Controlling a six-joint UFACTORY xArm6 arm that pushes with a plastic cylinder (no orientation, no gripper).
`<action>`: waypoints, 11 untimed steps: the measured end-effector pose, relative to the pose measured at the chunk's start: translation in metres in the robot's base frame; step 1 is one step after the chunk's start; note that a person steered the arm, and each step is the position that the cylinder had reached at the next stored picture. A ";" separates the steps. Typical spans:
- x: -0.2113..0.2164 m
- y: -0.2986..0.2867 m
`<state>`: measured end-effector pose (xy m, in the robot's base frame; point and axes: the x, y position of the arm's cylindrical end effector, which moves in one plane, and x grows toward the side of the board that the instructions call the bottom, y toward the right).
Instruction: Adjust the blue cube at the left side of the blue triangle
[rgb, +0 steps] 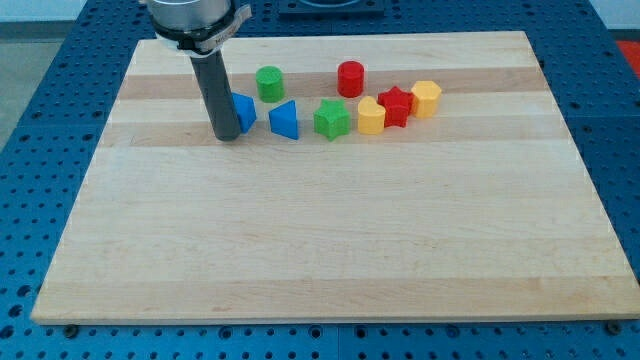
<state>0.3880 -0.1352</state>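
The blue cube (244, 110) sits on the wooden board near the view's top left, partly hidden behind my rod. The blue triangle (285, 119) lies just to its right, with a small gap between them. My tip (227, 135) rests on the board at the cube's left side, touching or nearly touching it.
A green cylinder (268, 82) stands above the blue blocks. To the right are a green star-shaped block (331, 119), a red cylinder (350, 78), a yellow block (371, 116), a red star (396, 106) and a yellow hexagonal block (426, 98). The board (320, 240) lies on a blue perforated table.
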 end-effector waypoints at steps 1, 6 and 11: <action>0.000 -0.014; -0.047 -0.062; -0.040 -0.046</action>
<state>0.3483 -0.1815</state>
